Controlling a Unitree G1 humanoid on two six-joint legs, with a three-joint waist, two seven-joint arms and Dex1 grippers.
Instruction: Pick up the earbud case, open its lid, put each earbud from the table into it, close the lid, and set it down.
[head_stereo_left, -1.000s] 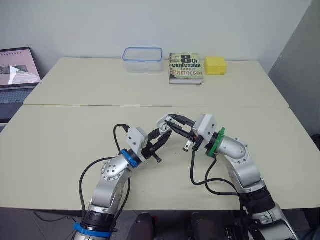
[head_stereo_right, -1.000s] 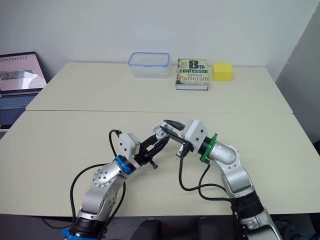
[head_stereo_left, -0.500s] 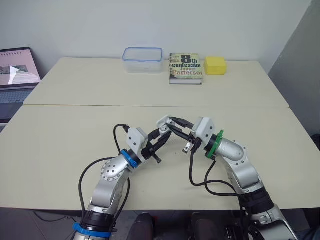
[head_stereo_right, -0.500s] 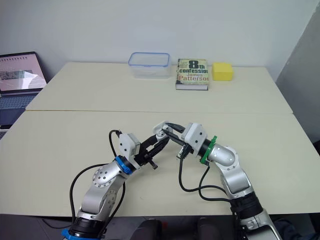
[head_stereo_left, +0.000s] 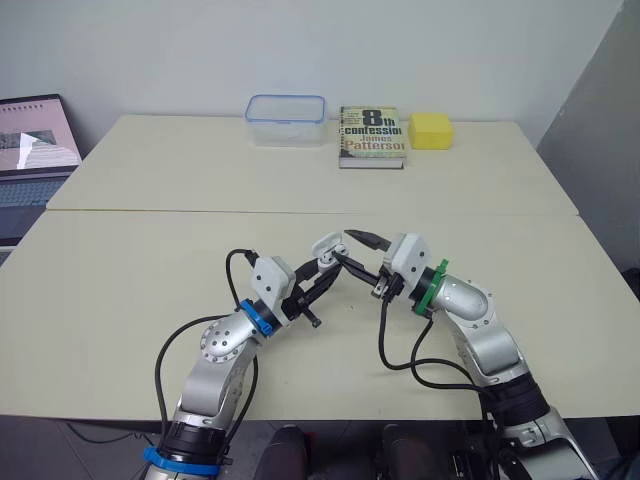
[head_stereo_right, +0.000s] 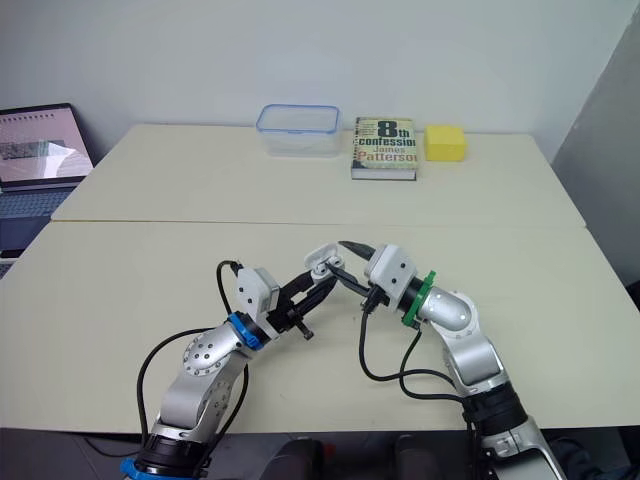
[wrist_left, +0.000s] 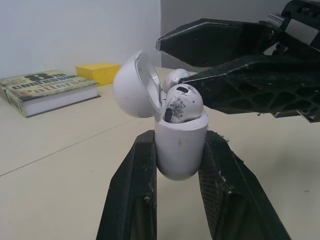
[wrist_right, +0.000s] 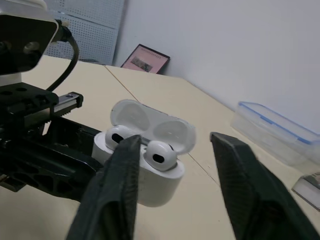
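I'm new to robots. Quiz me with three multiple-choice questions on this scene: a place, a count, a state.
1. Where is the earbud case? A on the book; B held by the left gripper; C in the plastic container.
2. How many earbuds sit in it? A none; B one; C two.
3. Its lid is: A open; B shut; C lying on the table.
Answers: 1 B, black fingers clamp its sides; 2 C, two white heads show in the sockets; 3 A, it stands tilted back on its hinge.
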